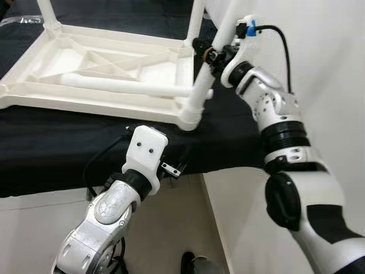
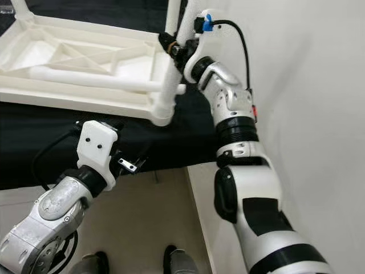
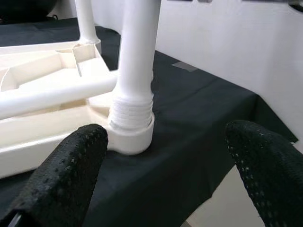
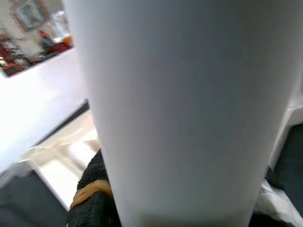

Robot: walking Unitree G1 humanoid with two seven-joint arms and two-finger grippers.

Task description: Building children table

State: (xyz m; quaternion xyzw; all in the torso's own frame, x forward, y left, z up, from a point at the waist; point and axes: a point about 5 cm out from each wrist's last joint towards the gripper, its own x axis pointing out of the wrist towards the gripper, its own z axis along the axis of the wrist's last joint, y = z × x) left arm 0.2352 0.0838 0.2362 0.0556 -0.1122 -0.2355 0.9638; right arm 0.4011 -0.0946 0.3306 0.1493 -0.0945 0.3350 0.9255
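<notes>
A white plastic table top (image 1: 34, 74) lies upside down on a black cloth (image 1: 57, 148). An upright white leg (image 1: 201, 85) stands in the near right corner socket (image 3: 131, 135), with its thread showing just above the socket. My right gripper (image 1: 210, 54) is shut on this leg partway up; a black finger (image 4: 92, 198) with a yellow band presses against it. My left gripper (image 3: 165, 156) is open, low at the cloth's front edge, facing the socket from a short distance. A loose leg (image 1: 125, 85) lies inside the frame.
Two more legs (image 1: 48, 14) (image 1: 197, 20) stand at the far corners. A white wall (image 1: 319, 45) runs close along the right side. The cloth-covered surface ends in front of me, with pale floor and a person's feet (image 2: 177, 260) below.
</notes>
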